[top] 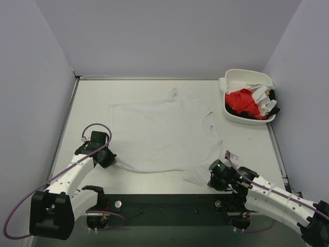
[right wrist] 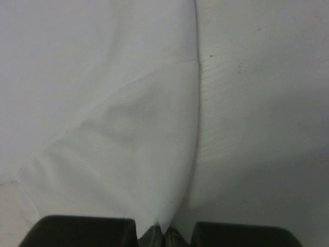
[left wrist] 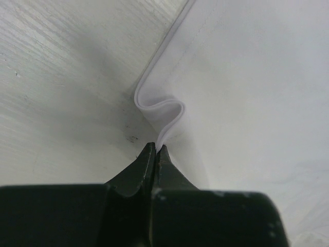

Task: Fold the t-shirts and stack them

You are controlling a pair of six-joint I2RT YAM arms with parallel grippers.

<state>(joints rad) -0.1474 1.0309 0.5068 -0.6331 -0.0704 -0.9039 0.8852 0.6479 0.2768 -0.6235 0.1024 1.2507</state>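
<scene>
White t-shirt [top: 159, 136] flat, heaped tub [top: 247, 72] far-right.

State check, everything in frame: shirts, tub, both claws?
white t-shirt: spread flat on table, unfolded.
red t-shirt: crumpled in tub.
tub: upright, filled with crumpled cloth.
left claw: shut on white t-shirt hem corner, cloth buckled.
right claw: shut on white t-shirt sleeve.

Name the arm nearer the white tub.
Right. The right arm is on the tub's side of the table, at the t-shirt's sleeve; the left arm is at the opposite hem.
</scene>
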